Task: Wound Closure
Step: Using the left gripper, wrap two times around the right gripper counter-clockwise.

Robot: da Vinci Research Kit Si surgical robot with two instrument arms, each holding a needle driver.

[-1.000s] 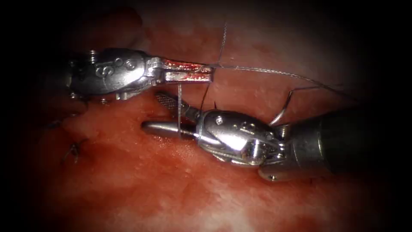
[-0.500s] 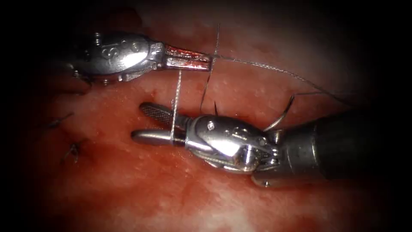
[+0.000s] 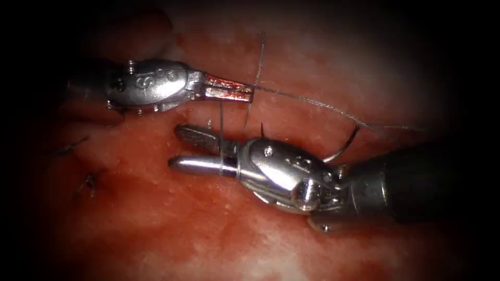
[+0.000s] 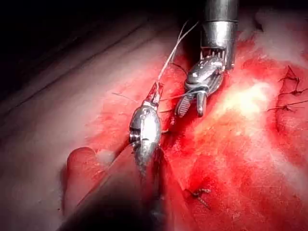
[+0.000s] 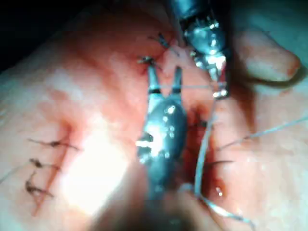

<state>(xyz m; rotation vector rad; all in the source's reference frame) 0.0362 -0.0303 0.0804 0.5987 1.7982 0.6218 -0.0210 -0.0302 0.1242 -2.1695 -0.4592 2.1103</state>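
Endoscope looks down at the tissue (image 3: pixel 208 229) from above-front; wrist views sit close along each shaft, all sharing both end effectors.

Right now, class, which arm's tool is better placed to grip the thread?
Probably right: the right tool is open with thread crossing its jaws; the left tool is shut on thread. The needle, unheld, curves behind the right tool.

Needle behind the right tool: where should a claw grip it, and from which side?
Grip the needle mid-arc, from the upper right; its lower end hides behind the right claw, open, with thread looped across. The left claw holds thread. Whether the needle enters tissue is unclear.
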